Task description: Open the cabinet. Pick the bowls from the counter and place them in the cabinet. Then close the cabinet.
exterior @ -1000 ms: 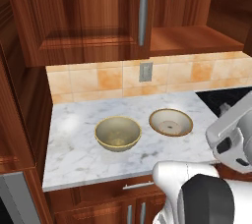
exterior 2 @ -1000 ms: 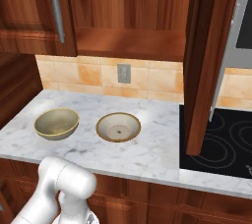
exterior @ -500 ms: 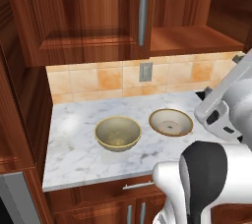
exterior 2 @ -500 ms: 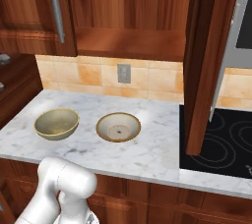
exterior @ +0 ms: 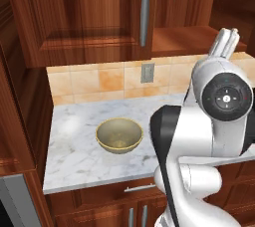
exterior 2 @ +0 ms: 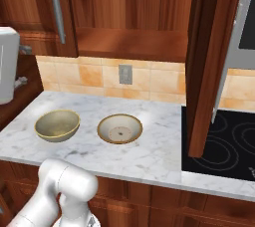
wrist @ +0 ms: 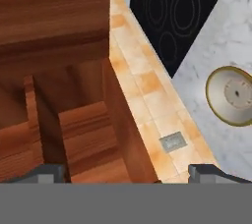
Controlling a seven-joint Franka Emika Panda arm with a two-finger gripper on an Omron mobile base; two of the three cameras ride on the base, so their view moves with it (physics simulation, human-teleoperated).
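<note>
The cabinet (exterior 2: 134,42) hangs over the counter (exterior 2: 159,151). Its left door (exterior: 89,17) is shut, with a silver bar handle (exterior: 144,12). Its right door (exterior 2: 214,56) stands swung out, so the wooden shelf is bare to view. The deep olive-tan bowl (exterior 2: 57,124) and the shallower speckled bowl (exterior 2: 119,128) sit side by side on the marble. My gripper (wrist: 130,174) is open and holds nothing. It is raised near the cabinet, looking down past the backsplash at the shallow bowl (wrist: 234,95). In the left base view my arm hides that bowl; the deep bowl (exterior: 119,135) shows.
A black stovetop (exterior 2: 224,141) lies to the right of the counter, behind the open door. A wall outlet (exterior 2: 125,74) sits on the tan tile backsplash. Tall wooden panelling (exterior: 15,121) closes off the counter's left end. Lower cabinets with short handles (exterior: 139,188) run under the slab.
My arm has swung up and to the left, now covering the shallow bowl in the left base view and entering the right base view's left edge. Both bowls stay put.
</note>
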